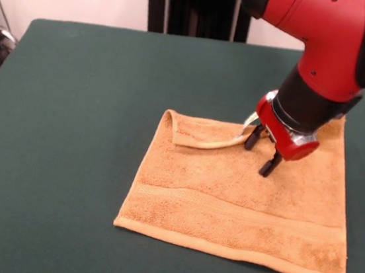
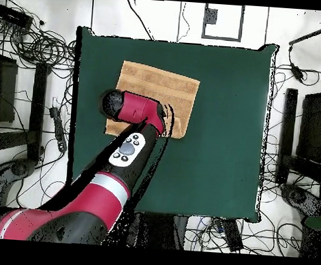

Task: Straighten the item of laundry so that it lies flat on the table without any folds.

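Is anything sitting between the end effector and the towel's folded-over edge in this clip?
Nothing visible. The end effector hangs right above the towel, beside the folded-over far edge. Only bare green table surrounds the cloth.

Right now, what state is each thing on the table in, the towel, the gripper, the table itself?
Golden-orange terry-cloth towel: mostly flat, far edge folded over in a narrow strip toward one corner.
Red and black arm's gripper: open, fingers pointing down at the towel's far part, holding nothing.
Dark green felt-covered table: bearing the towel.
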